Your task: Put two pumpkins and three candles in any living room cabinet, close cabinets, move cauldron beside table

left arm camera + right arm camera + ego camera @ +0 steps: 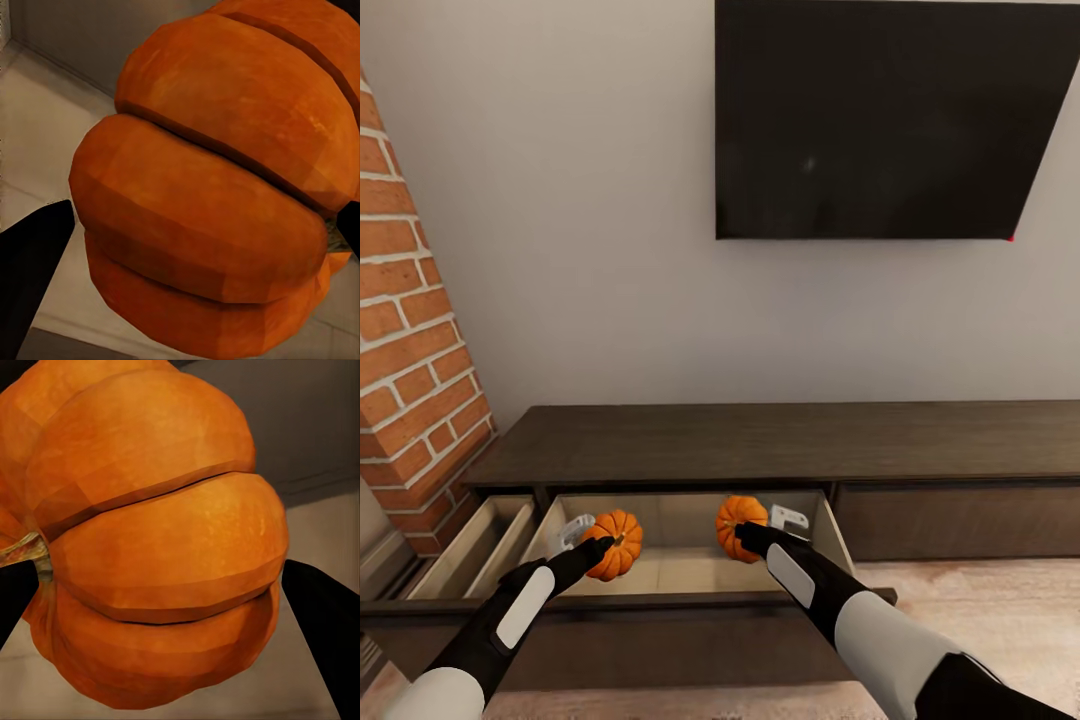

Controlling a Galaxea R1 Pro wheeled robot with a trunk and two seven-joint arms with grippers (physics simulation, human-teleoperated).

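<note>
My left gripper is closed around the left pumpkin, whose stem points toward the frame's right, and my right gripper clamps the right pumpkin, its stem aimed sideways in the wrist view. Both pumpkins hang low in the frame's centre, inside the open drawer of the cabinet. At lower left a second, narrower drawer stands open too.

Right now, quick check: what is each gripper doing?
Left gripper: shut on the left pumpkin, over the open cabinet drawer.
Right gripper: shut on the right pumpkin, over the same drawer.
</note>
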